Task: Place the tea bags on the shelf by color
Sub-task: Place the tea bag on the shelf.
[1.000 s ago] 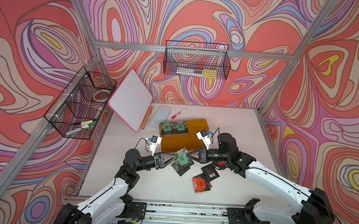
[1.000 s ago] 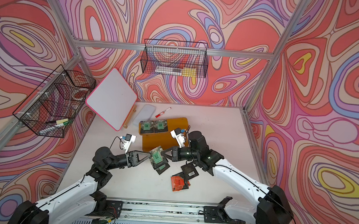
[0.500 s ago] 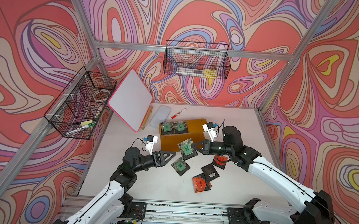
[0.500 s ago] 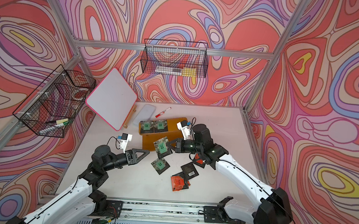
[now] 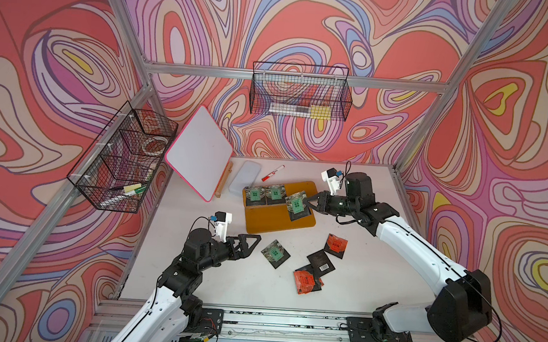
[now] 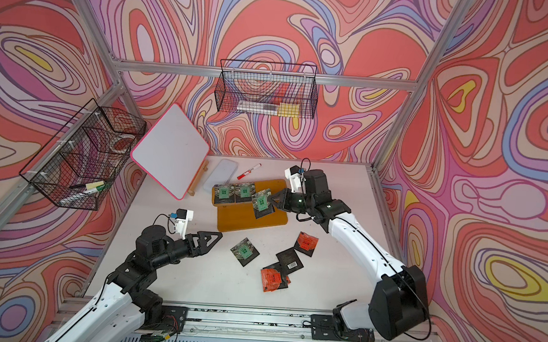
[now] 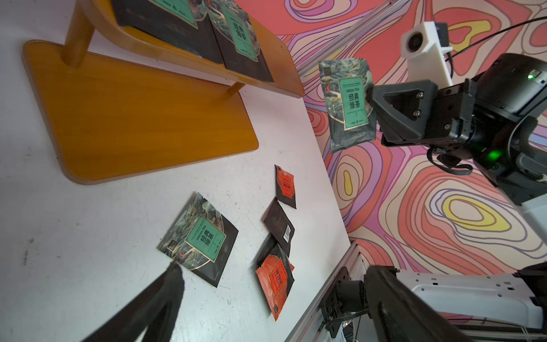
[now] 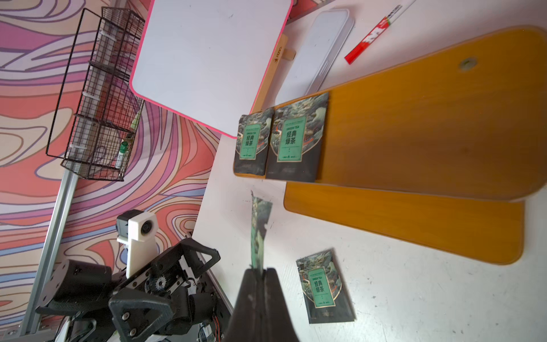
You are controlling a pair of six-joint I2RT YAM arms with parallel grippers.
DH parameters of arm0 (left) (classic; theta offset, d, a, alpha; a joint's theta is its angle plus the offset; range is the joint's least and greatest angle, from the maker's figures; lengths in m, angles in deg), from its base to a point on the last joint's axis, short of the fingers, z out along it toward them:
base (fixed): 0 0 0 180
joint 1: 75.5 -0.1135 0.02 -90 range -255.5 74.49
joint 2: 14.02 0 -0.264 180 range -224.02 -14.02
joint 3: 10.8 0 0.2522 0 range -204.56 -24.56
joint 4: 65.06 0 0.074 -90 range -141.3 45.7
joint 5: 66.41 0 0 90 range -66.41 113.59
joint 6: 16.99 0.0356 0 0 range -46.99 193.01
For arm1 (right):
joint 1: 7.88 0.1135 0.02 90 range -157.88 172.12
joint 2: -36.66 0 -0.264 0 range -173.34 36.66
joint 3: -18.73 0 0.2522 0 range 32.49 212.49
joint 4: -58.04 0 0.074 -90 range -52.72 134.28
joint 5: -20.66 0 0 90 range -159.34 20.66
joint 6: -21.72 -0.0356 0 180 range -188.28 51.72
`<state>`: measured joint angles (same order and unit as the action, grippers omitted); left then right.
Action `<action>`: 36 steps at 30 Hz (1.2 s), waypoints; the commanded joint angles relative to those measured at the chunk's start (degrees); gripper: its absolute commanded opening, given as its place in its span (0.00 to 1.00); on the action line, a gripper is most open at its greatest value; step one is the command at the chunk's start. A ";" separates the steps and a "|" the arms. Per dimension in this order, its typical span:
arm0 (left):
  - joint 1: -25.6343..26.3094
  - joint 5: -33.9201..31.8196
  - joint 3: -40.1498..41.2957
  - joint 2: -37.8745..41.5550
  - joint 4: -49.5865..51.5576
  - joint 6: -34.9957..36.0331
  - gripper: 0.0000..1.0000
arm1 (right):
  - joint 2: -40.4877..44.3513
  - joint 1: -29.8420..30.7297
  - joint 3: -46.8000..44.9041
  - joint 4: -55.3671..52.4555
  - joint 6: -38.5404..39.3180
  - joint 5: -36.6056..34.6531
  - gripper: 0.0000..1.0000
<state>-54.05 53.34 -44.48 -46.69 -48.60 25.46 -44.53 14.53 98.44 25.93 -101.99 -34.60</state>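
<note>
The right gripper [image 5: 310, 203] is clamped on a green bag [image 5: 295, 204]; the shelf [image 5: 304, 188] lies just beyond its tips; the left gripper [image 5: 250, 242], spread wide and empty, is farther off.

surface [image 5: 193, 271]: white | shelf [image 5: 279, 223]: two green bags [image 5: 264, 194] on top step | loose: green bag [image 5: 275, 251], orange bags [image 5: 306, 279], black-side-up bag [image 5: 320, 264], marker [image 5: 272, 173], case [image 5: 245, 178], whiteboard [image 5: 199, 156]

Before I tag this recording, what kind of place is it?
Likely a robot test cell, not a home: aluminium frame posts, swirl-patterned wall panels, and two arms bolted to a rail at a white table.
</note>
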 commanded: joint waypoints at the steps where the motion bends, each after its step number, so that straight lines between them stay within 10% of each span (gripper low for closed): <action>1: 0.43 -1.09 -0.74 0.50 2.31 1.76 0.99 | -2.02 -1.81 2.97 -1.26 1.79 1.13 0.00; 36: 0.39 -5.97 -0.38 7.61 9.51 2.26 0.99 | -24.39 -7.91 20.15 -4.02 1.92 4.83 0.00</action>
<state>-54.05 48.32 -44.46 -39.74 -40.29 26.55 -67.85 7.04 117.17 23.57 -100.48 -30.09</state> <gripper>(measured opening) 0.993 0.042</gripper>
